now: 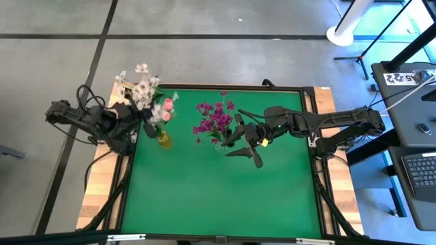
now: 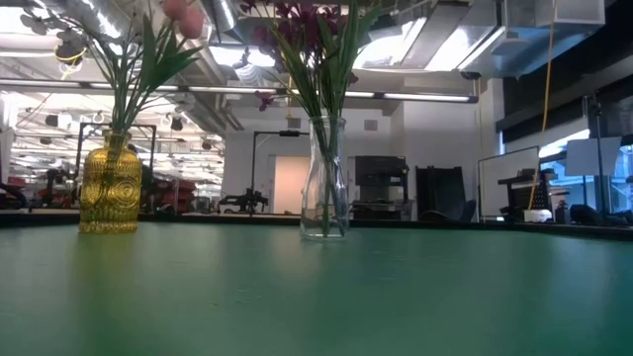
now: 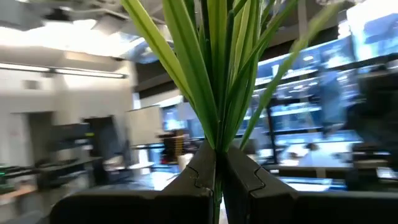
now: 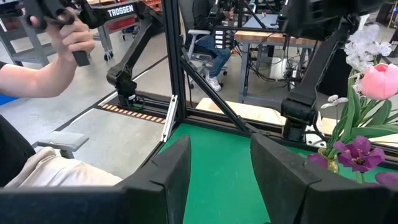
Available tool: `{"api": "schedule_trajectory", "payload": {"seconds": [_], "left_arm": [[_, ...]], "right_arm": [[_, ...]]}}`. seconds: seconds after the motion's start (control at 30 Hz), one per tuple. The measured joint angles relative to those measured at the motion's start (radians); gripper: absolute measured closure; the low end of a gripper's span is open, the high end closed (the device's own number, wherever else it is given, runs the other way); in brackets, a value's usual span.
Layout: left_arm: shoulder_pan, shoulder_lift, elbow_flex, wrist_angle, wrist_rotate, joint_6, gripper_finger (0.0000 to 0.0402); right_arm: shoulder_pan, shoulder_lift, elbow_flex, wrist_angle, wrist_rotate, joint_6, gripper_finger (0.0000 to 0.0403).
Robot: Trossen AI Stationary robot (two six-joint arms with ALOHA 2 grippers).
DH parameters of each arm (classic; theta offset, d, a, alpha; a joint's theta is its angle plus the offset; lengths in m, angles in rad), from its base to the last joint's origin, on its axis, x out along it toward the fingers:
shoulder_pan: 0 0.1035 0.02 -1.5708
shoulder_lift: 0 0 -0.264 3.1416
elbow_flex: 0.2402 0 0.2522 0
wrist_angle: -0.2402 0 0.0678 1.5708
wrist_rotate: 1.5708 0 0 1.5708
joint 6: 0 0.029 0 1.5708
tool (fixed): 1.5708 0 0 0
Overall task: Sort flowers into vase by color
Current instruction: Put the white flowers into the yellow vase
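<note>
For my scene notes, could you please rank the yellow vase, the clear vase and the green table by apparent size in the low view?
1. Green table, far the largest.
2. Clear vase, taller.
3. Yellow vase, shorter but wider; their distances from the camera may differ, so this order is unsure.

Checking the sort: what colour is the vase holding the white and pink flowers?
Yellow-amber glass vase, clearest in the low view.

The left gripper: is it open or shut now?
Shut. In its wrist view the left gripper has both fingers pressed together on green flower stems.
</note>
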Motion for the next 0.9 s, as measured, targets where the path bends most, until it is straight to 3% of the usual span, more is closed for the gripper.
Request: {"api": "schedule_trajectory", "payload": {"seconds": [0.13,0.3,0.53,0.73,0.9], "left_arm": [[0.094,0.0,0.03,0.008,-0.007,0.055,0.0399],[0.241,-0.003,0.08,0.013,-0.11,0.141,0.0399],[0.437,-0.071,0.087,0.006,-0.143,0.099,0.0399],[0.497,-0.162,0.088,-0.093,-0.165,0.082,0.0399],[0.498,-0.262,0.088,-0.257,-0.194,-0.018,0.0399]], "right_arm": [[0.0,0.0,0.0,-0.007,0.0,-0.002,0.0237],[0.0,0.008,0.0,-0.018,0.0,-0.018,0.0237],[0.0,0.047,0.002,-0.017,-0.001,-0.026,0.0237],[0.0,0.057,0.001,-0.023,-0.024,-0.025,0.0237],[0.0,0.057,0.001,-0.02,-0.026,-0.025,0.0237]]}}
